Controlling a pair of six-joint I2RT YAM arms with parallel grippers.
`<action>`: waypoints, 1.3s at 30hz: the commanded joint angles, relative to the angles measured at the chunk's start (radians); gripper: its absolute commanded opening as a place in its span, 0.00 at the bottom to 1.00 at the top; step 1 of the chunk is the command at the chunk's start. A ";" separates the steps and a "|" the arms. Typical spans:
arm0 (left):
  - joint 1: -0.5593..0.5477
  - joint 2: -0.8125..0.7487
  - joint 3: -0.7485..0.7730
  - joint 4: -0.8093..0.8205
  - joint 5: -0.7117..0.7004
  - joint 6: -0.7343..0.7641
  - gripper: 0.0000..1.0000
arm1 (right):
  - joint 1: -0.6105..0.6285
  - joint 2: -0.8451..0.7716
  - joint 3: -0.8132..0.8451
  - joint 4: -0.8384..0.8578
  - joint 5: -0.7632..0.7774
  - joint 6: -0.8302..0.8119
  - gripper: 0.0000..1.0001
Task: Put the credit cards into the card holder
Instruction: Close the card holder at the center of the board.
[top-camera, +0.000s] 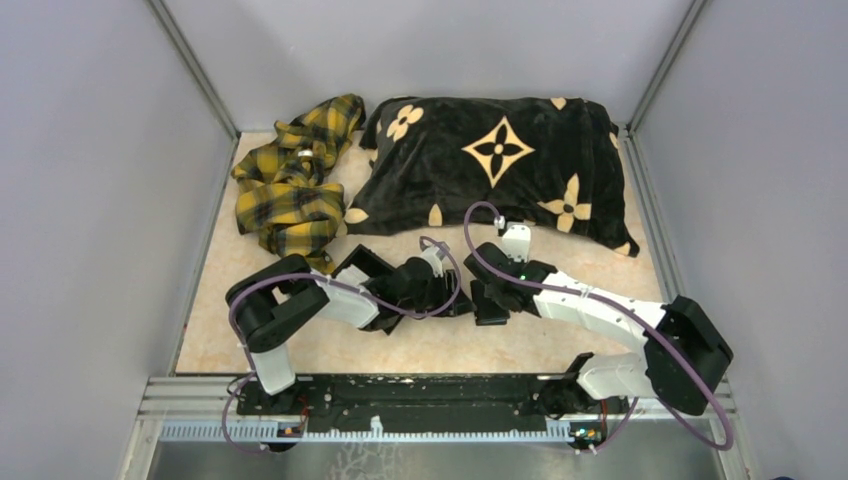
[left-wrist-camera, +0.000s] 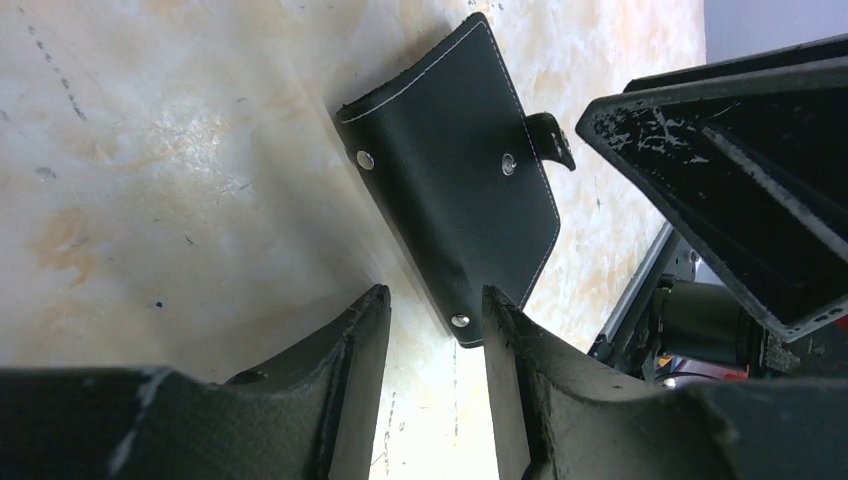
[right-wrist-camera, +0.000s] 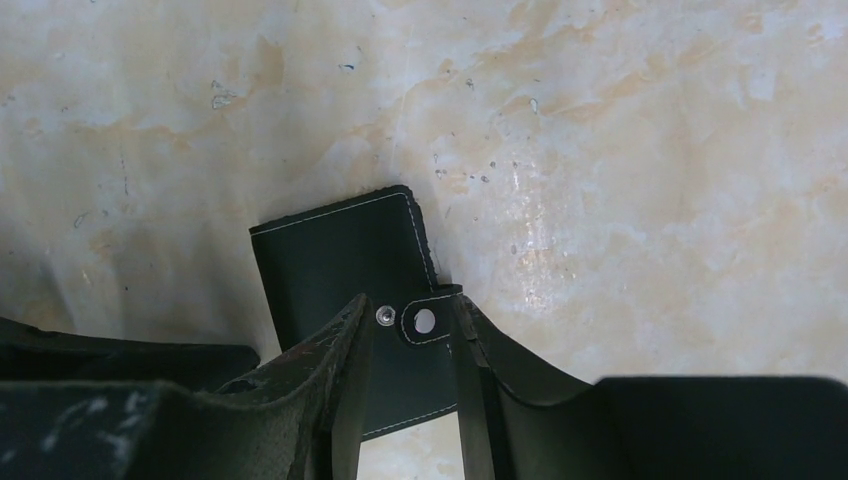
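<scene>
Snap tab unfastened, card holder (right-wrist-camera: 335, 255) partly hidden behind right jaws.

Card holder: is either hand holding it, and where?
Neither appears to grip it. The right hand stands open around the snap tab of the card holder, the left hand open around one corner.

Yellow-and-black plaid cloth (top-camera: 295, 185) lies bunched at upper left. Black cushion (top-camera: 500, 170) with tan flower motifs occupies upper centre, just beside the cloth. Both rest on a mottled beige tabletop (top-camera: 430, 345). Scuffed black right gripper shows at right of the left wrist view.
</scene>
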 joint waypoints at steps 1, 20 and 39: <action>0.020 0.072 -0.026 -0.172 -0.037 0.061 0.49 | 0.020 0.025 0.056 0.003 -0.003 -0.015 0.35; 0.031 0.102 -0.014 -0.166 -0.019 0.060 0.48 | 0.031 0.058 0.016 0.010 -0.020 -0.004 0.22; 0.031 0.123 -0.019 -0.145 -0.002 0.045 0.48 | 0.032 0.096 0.001 -0.011 -0.012 0.001 0.28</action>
